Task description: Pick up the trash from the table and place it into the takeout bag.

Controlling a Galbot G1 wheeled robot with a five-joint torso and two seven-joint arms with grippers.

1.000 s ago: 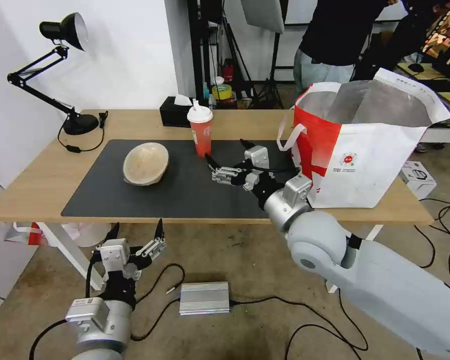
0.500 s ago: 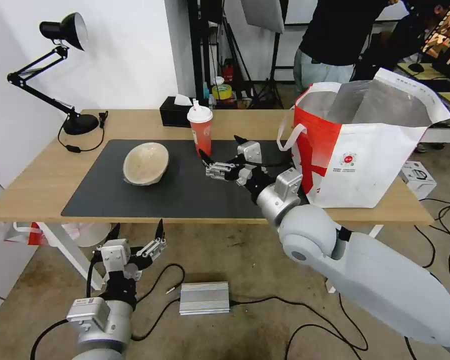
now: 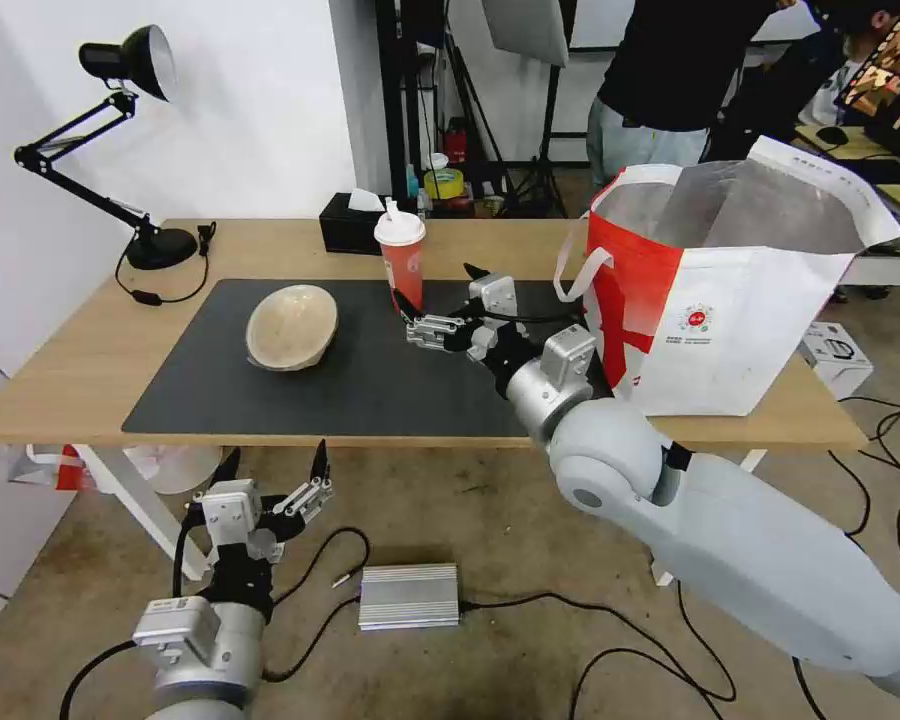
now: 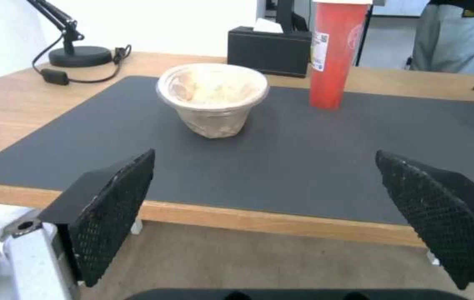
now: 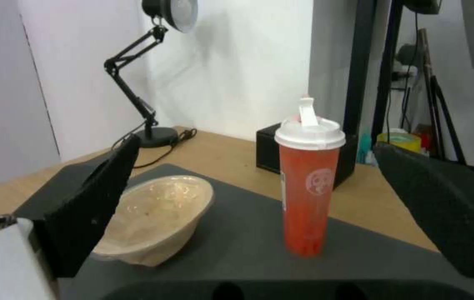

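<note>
A red paper cup with white lid and straw stands upright at the back of the dark mat on the table. My right gripper hovers open just right of the cup, its fingers spread wide with the cup ahead between them, untouched. A beige pulp bowl stands upright on the mat's left part, also the bowl in the left wrist view. The takeout bag stands open at the table's right end. My left gripper waits open below the table's front edge.
A black desk lamp stands at the back left and a black tissue box behind the cup. A small white box sits right of the bag. A silver box and cables lie on the floor. People stand behind the table.
My right gripper has moved left and away from me, a little closer to the red cup. The left arm, bowl, cup and bag have stayed put.
</note>
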